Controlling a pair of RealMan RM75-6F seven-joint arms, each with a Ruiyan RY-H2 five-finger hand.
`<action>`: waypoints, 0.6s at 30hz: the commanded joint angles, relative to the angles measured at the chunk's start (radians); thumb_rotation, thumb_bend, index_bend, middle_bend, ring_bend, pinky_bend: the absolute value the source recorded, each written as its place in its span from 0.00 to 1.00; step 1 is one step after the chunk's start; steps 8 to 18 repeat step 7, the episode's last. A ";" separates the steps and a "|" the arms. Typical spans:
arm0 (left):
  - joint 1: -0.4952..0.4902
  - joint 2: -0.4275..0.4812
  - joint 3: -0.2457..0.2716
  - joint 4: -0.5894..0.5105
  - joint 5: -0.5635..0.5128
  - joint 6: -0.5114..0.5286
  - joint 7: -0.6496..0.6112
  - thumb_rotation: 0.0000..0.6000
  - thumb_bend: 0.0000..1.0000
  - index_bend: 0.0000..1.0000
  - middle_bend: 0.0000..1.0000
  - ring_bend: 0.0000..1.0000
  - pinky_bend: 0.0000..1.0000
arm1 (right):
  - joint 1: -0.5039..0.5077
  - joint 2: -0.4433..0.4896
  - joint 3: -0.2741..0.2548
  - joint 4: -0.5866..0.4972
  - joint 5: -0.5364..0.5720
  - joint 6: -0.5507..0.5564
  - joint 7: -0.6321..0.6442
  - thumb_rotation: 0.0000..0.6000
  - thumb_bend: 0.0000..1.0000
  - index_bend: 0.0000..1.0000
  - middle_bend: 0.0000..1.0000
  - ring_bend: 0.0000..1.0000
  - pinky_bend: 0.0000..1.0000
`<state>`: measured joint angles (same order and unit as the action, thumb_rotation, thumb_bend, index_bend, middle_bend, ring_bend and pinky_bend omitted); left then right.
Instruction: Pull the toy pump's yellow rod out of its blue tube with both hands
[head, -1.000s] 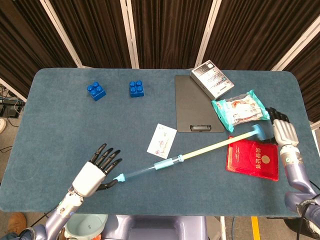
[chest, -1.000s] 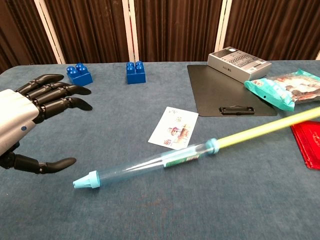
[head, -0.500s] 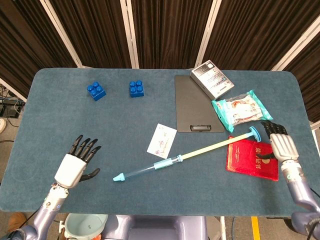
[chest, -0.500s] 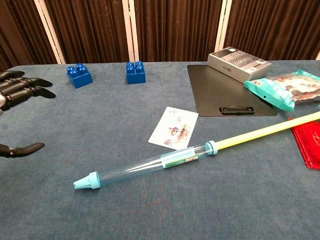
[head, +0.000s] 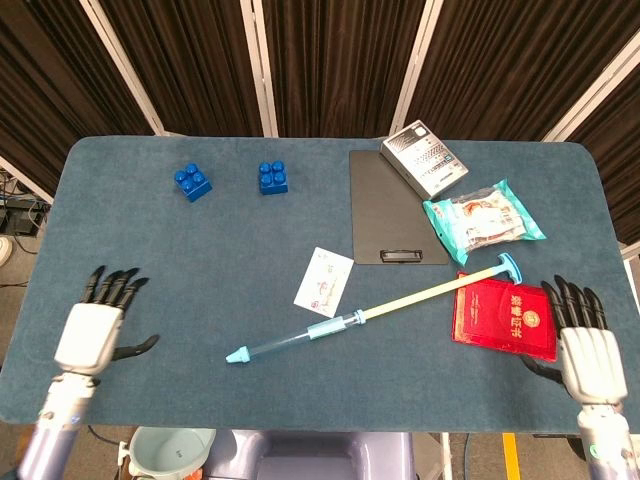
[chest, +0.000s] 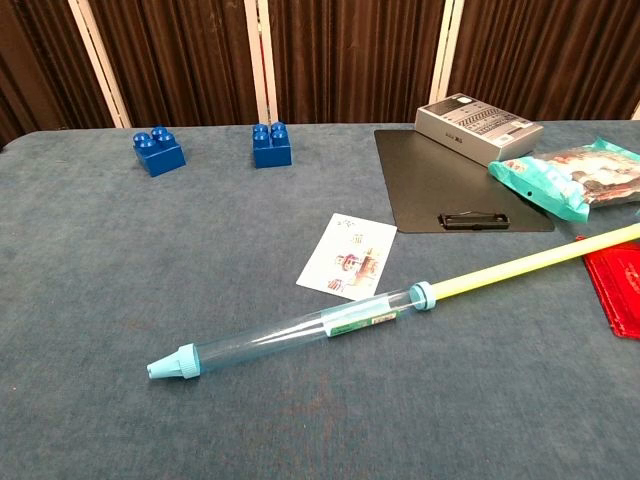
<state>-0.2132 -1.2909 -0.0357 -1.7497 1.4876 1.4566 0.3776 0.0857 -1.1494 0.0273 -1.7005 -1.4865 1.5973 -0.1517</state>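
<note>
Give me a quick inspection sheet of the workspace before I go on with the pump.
Surface: blue-grey felt table, no spills seen.
Job's things: yellow rod drawn far out of clear blue tube, end still inside; both lie flat, unheld.
Clutter: two blue toy bricks, black clipboard, grey box, teal snack packet, red booklet, printed card.
Hands: left hand and right hand open at near corners.
Cables: some on floor left of table, none on top.
Surroundings: dark curtains; pale bucket below table.

Your head view looks steeply down on the whole counter (head: 120, 240). Chest view sits low and close, facing across it. Both share the pump (head: 370, 312) and clipboard (chest: 450, 180).
</note>
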 joint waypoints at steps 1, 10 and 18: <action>0.058 0.023 0.020 -0.012 -0.006 0.039 -0.030 1.00 0.13 0.16 0.10 0.10 0.01 | -0.091 0.014 -0.050 0.053 -0.103 0.130 0.029 1.00 0.00 0.00 0.00 0.00 0.00; 0.079 0.021 0.036 0.046 0.104 0.114 -0.067 1.00 0.14 0.16 0.11 0.10 0.01 | -0.103 0.026 -0.057 0.050 -0.137 0.132 0.042 1.00 0.00 0.00 0.00 0.00 0.00; 0.079 0.021 0.036 0.046 0.104 0.114 -0.067 1.00 0.14 0.16 0.11 0.10 0.01 | -0.103 0.026 -0.057 0.050 -0.137 0.132 0.042 1.00 0.00 0.00 0.00 0.00 0.00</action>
